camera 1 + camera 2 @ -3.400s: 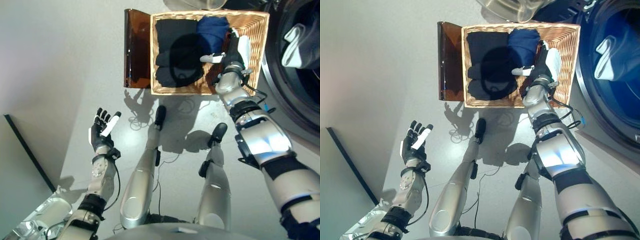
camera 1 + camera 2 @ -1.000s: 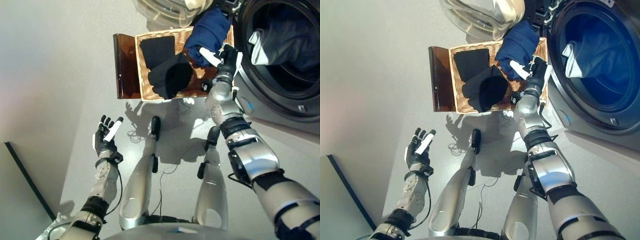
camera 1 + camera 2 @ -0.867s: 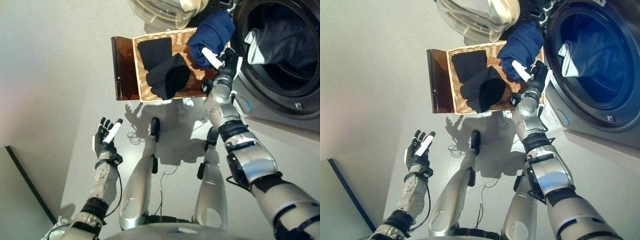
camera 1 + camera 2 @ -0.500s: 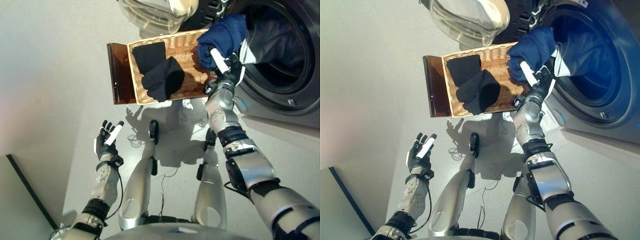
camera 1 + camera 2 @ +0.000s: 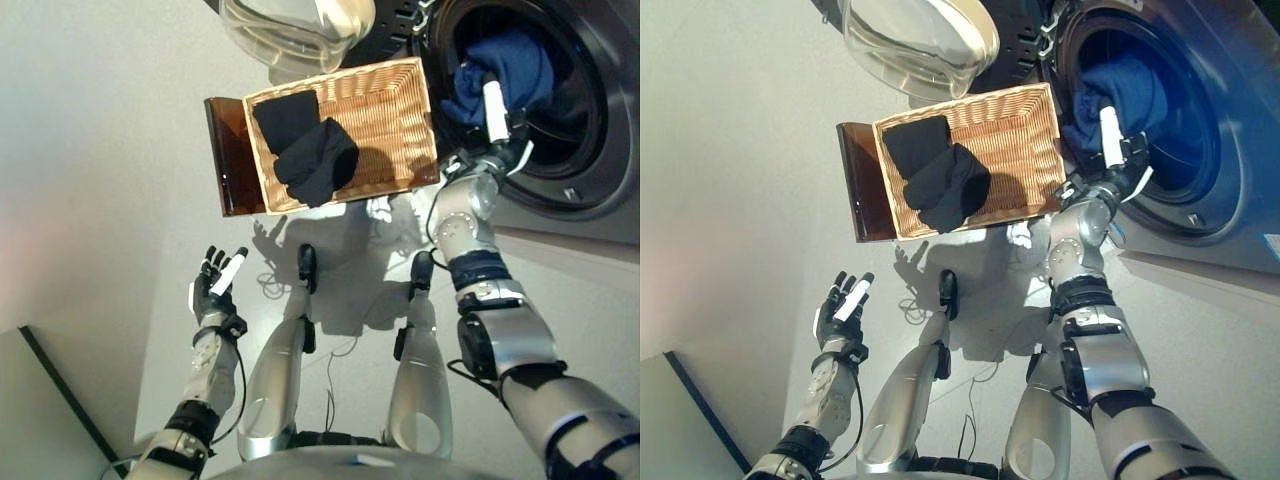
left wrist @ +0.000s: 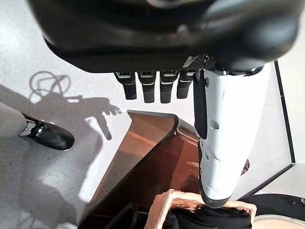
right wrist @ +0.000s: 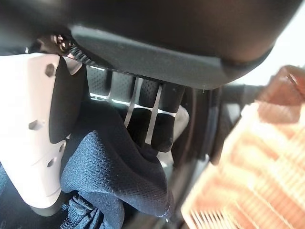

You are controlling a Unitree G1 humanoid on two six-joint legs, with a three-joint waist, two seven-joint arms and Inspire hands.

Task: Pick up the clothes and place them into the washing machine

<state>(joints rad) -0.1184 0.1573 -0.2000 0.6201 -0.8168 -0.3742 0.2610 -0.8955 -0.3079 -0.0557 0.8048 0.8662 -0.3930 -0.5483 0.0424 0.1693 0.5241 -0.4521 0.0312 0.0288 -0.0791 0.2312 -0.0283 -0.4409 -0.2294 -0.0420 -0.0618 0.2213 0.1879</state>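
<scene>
Lower left of the frame: the left hand (image 5: 217, 290), fingers relaxed and spread, grasping nothing, held above the grey floor (image 5: 120, 150).

Centre, farther off: a rectangular woven wicker basket (image 5: 400, 95) with a brown translucent panel (image 5: 222, 150) along its left side. Folded black clothes (image 5: 305, 145) lie in the basket's left half; its right half is bare weave.

Upper right: the right hand (image 5: 492, 120) reaches into the round opening of the dark front-loading washing machine (image 5: 590, 150). Its fingers (image 7: 157, 119) and white-covered thumb are clenched on a dark blue knitted garment (image 5: 1125, 90). The garment sits bunched inside the drum mouth, its long axis running from the hand toward the upper right.

Top centre: the machine's clear domed door (image 5: 915, 40) stands swung open beyond the basket.
</scene>
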